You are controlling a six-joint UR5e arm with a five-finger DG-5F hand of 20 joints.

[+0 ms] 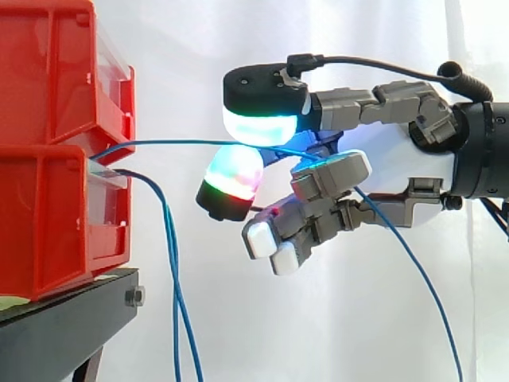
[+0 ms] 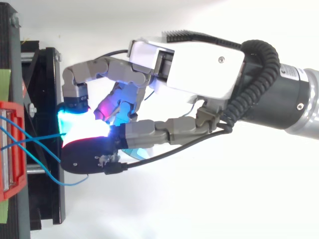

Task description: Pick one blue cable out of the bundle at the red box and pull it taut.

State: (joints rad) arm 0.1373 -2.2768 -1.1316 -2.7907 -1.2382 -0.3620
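Side view: the red box [image 1: 48,223] sits at the left of the frame on the black stand [image 1: 71,306]. One blue cable [image 1: 183,143] leaves its front and runs almost level to the hand [image 1: 330,175] at centre right. There it passes between the cyan pad [image 1: 261,123] above and the magenta pad [image 1: 235,175] below, then drops to the lower right. The hand is clenched on it in a pinch. The other cables [image 1: 171,263] hang slack at the lower left, so the single strand looks separated and nearly taut, with only a slight bow left to pull out.

Top view: the hand [image 2: 199,64] fills the centre, its glowing pads just beside the box [image 2: 12,191] at the left edge. Blue strands [image 2: 40,138] cross there, and I cannot tell which one is held.
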